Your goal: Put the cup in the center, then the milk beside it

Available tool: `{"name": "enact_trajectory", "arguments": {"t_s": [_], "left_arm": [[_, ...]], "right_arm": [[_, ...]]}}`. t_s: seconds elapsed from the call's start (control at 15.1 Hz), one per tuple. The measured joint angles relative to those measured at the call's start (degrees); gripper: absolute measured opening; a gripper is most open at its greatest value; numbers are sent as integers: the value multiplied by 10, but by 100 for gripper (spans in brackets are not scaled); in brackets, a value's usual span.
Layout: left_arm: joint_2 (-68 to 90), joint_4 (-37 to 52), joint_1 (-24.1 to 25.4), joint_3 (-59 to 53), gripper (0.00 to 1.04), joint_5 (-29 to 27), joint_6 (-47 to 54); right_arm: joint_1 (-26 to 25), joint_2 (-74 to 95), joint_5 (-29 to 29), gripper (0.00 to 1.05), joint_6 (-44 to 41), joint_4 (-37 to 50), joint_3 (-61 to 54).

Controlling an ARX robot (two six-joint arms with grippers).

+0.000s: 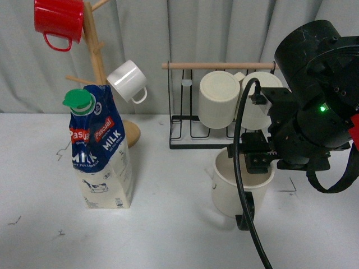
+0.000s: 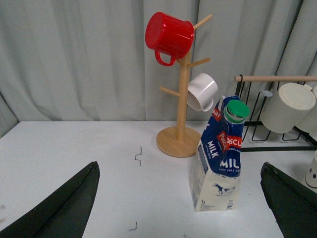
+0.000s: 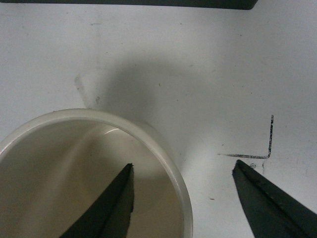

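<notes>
Right gripper hangs over the cup with its jaws parted wide. One dark finger dips inside the cup and the other finger stands outside, so the rim lies between them with clear space on each side and nothing is gripped. The cup stands upright on the white table just in front of the wire rack, with its dark handle turned toward the robot. Its cream inside holds only that one finger. The right arm's bulky black wrist reaches in from the right above the cup, and a black cable loops down past the cup. The milk stands upright well to the left of the cup, just in front of the wooden mug tree. Its green cap is on and its blue top is crumpled. A red mug and a small white cup hang on the tree, and cream mugs lie on their sides in the rack. The left gripper is spread wide, holds nothing, and faces the milk from above the table.
</notes>
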Motion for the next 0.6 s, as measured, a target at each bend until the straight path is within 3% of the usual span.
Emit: {"name": "enact_trajectory", "arguments": {"t_s": [0.27,0.6], "left_arm": [[0,0,0,0,98,0,0],[0,0,0,0,98,0,0]], "right_arm": [[-3,-50,-42,100,3,14,-5],[-70,-190,-64,98,68,110,-50]]}}
